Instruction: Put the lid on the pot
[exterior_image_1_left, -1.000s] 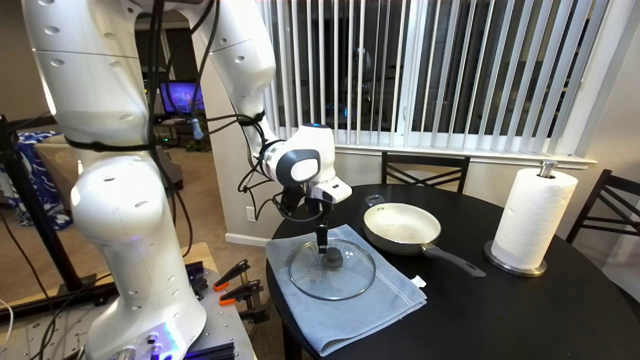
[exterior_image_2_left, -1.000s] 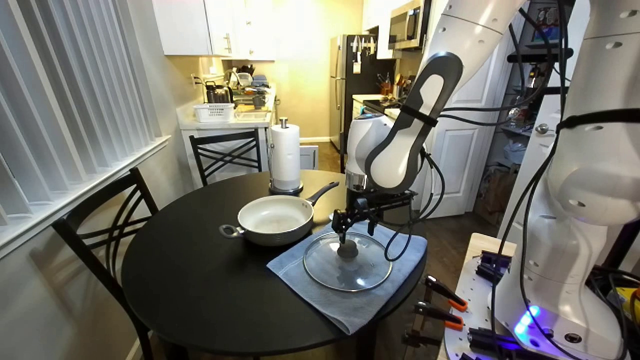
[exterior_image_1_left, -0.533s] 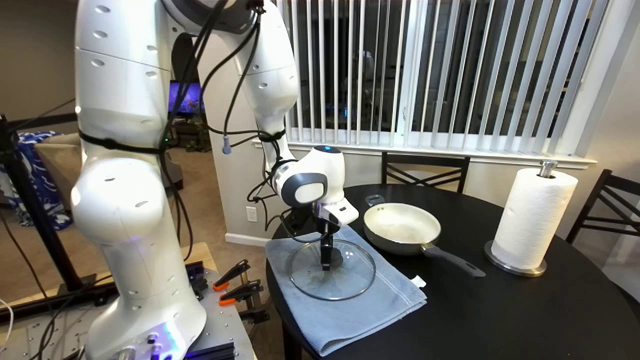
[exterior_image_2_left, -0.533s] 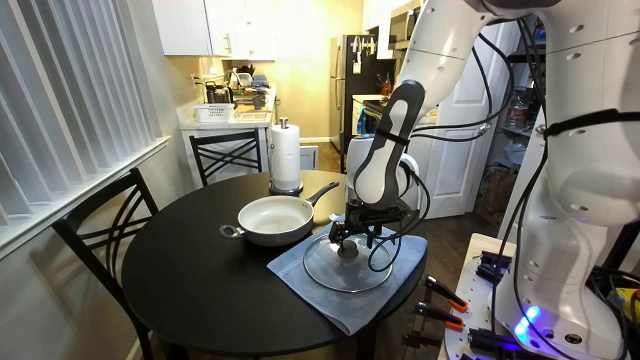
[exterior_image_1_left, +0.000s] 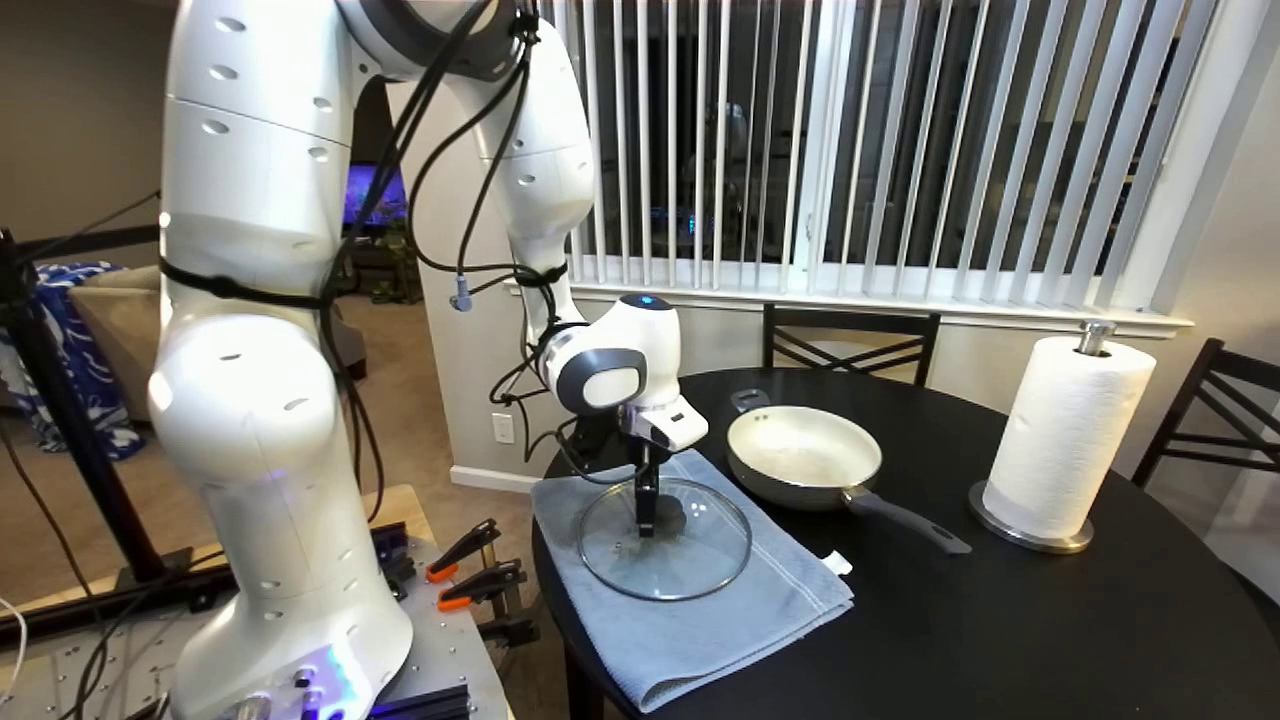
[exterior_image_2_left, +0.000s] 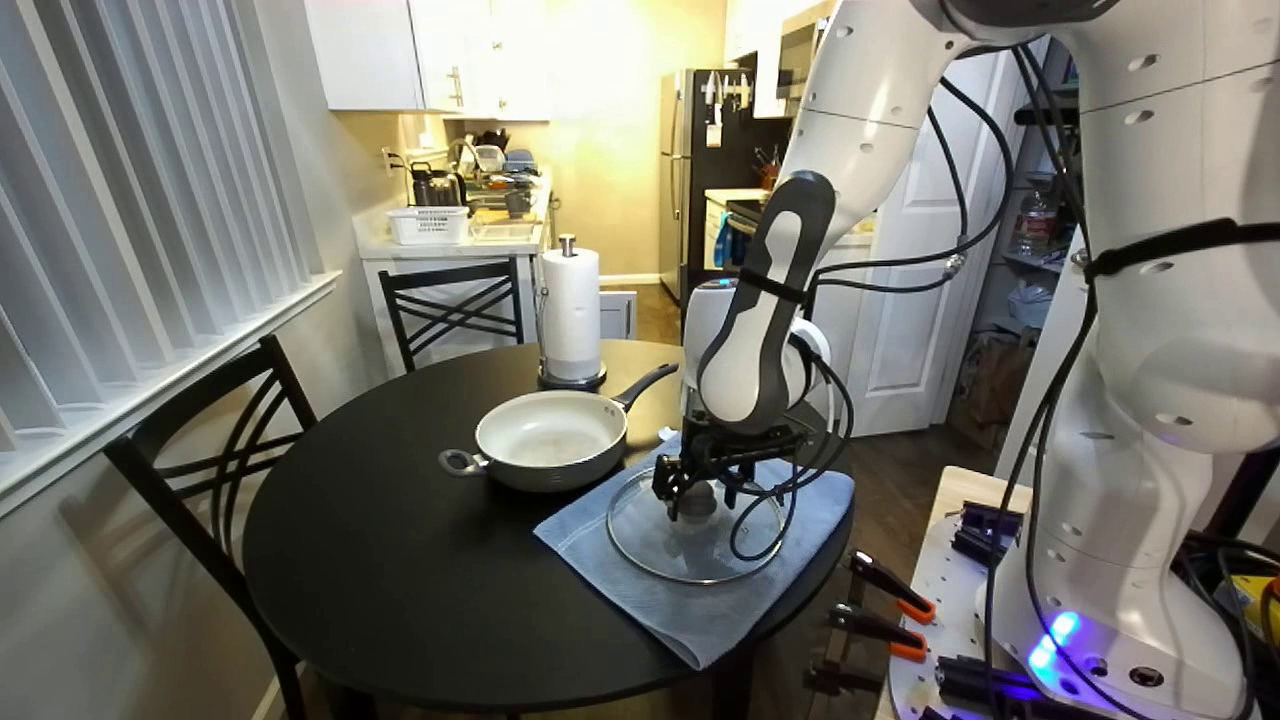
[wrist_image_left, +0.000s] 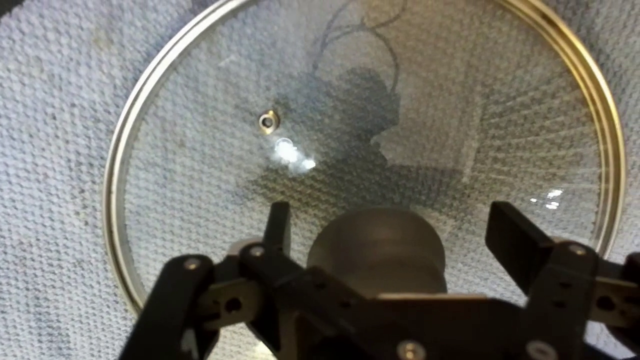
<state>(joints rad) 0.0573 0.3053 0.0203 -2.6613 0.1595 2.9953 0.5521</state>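
Observation:
The round glass lid (exterior_image_1_left: 705, 565) lies flat on the blue-grey cloth and shows in both exterior views (exterior_image_2_left: 645, 545). In the wrist view the lid (wrist_image_left: 200, 150) fills most of the picture, with its dark centre knob (wrist_image_left: 377, 245) between my fingers. My gripper (wrist_image_left: 390, 215) is open and low over the lid. One finger stands on each side of the knob, with a gap on both sides, wider on the right. The gripper also shows in an exterior view (exterior_image_1_left: 647, 525). The pot (exterior_image_1_left: 805, 455), cream-white inside, stands uncovered beside the cloth, also in an exterior view (exterior_image_2_left: 550, 440).
The folded cloth (exterior_image_1_left: 640, 650) lies on the round black table (exterior_image_1_left: 950, 610). A paper towel roll (exterior_image_1_left: 1065, 440) stands beyond the pot's long handle (exterior_image_1_left: 905, 520). Chairs (exterior_image_2_left: 240, 460) surround the table. Clamps (exterior_image_1_left: 480, 580) sit on the robot's base. A cable loop (exterior_image_2_left: 765, 550) hangs by the gripper.
The gripper has come down from above the lid so that its fingers are around the knob. In the last half second it shifted only slightly. The lid and pot have not moved.

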